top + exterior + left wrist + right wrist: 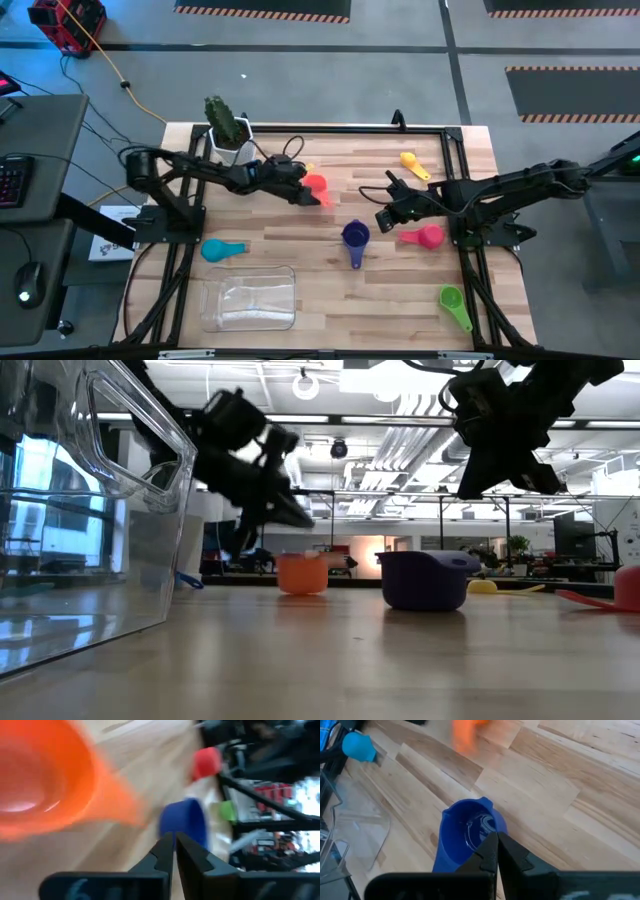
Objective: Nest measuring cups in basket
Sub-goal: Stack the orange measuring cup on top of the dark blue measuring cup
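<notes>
The orange cup [316, 185] stands on the table near the middle; my left gripper [174, 840] is shut and hovers just beside and above it [292, 512], touching nothing. The dark blue cup [355, 237] stands upright, its handle toward the near edge. My right gripper [496, 837], shut, hangs above its right side [384, 216], clear of it. A red cup [425, 236], a yellow cup [413, 165], a green cup [453, 300] and a light blue cup [222, 250] lie scattered. The clear basket [250, 298] rests at the near left.
A white pot with a cactus [228, 132] stands at the far left, behind my left arm. The table's black frame rails run along its left and right sides. Bare wood lies between the basket and the dark blue cup.
</notes>
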